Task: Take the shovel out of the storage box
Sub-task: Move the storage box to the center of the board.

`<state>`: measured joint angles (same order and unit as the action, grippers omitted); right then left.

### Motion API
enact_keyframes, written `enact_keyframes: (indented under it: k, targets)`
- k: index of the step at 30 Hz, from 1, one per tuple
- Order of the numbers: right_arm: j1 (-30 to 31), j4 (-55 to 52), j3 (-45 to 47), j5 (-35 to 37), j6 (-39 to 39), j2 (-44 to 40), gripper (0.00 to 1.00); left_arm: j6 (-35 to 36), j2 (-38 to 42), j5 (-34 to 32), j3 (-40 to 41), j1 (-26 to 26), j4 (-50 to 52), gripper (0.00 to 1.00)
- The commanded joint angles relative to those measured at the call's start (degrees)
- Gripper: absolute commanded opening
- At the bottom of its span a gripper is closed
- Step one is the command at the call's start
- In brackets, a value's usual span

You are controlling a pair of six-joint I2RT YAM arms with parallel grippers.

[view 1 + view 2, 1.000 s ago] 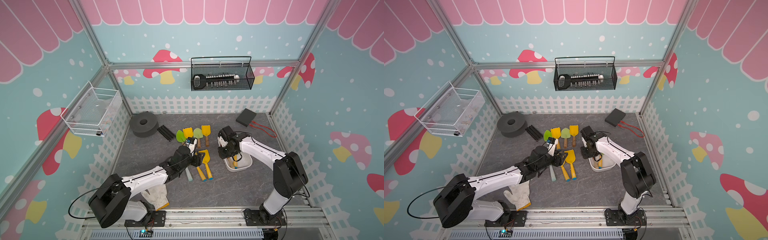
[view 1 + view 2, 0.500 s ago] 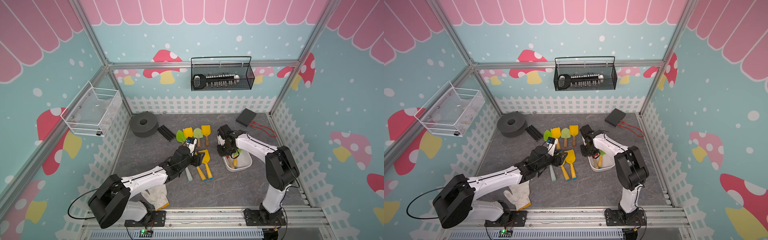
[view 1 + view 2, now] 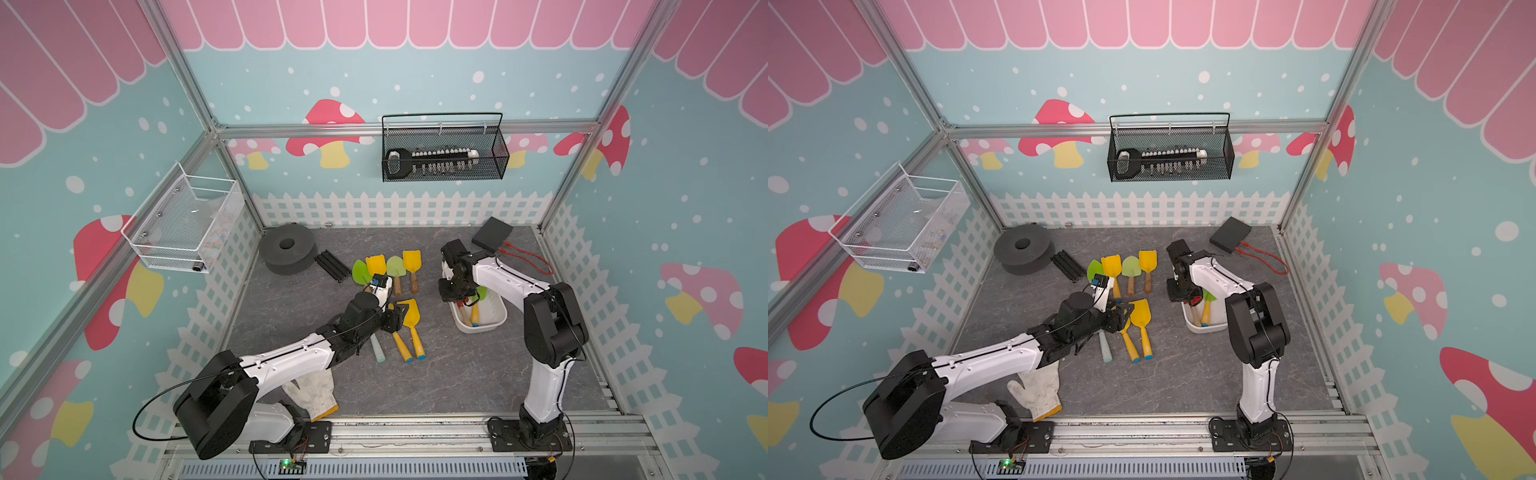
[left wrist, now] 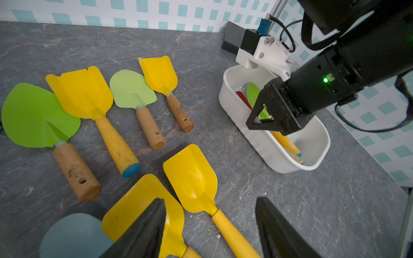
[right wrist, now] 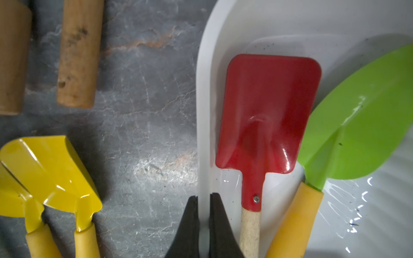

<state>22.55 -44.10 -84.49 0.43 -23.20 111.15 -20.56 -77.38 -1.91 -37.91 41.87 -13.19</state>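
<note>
The shallow white plastic storage box (image 3: 484,328), rectangular with rounded corners, sits right of centre in both top views on the grey marbled tabletop (image 3: 457,374). Two shovels lie inside it, side by side, with their blades toward the upper end of the frame. One is a glossy red square-bladed shovel (image 5: 268,111) with a pale wooden handle, lying along the box wall nearer the frame's centre. Just beside it is a bright green round-bladed shovel (image 5: 362,125) with a yellow handle. Neither is lifted, and nothing grips either one.

The black right gripper (image 5: 203,196) is down at the box's left rim as the top views show it. Its jaws are drawn narrow with the white wall between them, so it holds the box and not a shovel (a dragging hold, I judge, though it could be a missed reach for the red handle).

The left gripper (image 4: 210,199) hangs in the middle of the top views with its jaws wide and empty, over two yellow shovels (image 4: 192,178) lying on the table. A blue-grey shovel (image 4: 73,234) lies beside those, and a row of four shovels (image 4: 131,89), green and yellow, lies above them in the frame.

With seven shovels outside and two inside, the unloading looks well advanced. What is left is to close on a handle in the box, lift it over the rim and set it down.
</note>
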Motion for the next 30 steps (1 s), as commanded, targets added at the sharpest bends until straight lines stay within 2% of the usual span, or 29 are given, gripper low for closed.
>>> enact_keyframes:
  k: [1,7,12,19,24,30]
  targets:
    - [-2.07,-1.06,-3.57,0.28,-0.03,3.07,0.06,0.97,0.42,-0.76,0.61,0.23,-1.05,0.68]
    - [-3.74,-3.1,-9.12,-0.08,0.26,6.17,0.08,1.06,-1.07,-0.94,0.22,0.23,-1.22,0.68]
    - [-3.74,-3.51,-8.71,-0.3,0.78,2.93,0.24,0.93,-2.23,-0.86,-0.14,0.23,-1.3,0.68]
    - [-4.38,-3.54,-1.98,0.05,1.62,-8.01,0.38,0.26,-2.36,-0.03,-0.45,0.23,-1.11,0.68]
    - [-7.91,-1.63,2.4,-3.5,3.93,-11.12,0.38,0.28,-0.78,-0.26,0.11,0.23,-0.97,0.68]
    - [-14.04,2.22,2.87,-11.64,9.71,-7.3,0.33,0.73,0.47,-1.07,0.75,0.23,-1.21,0.68]
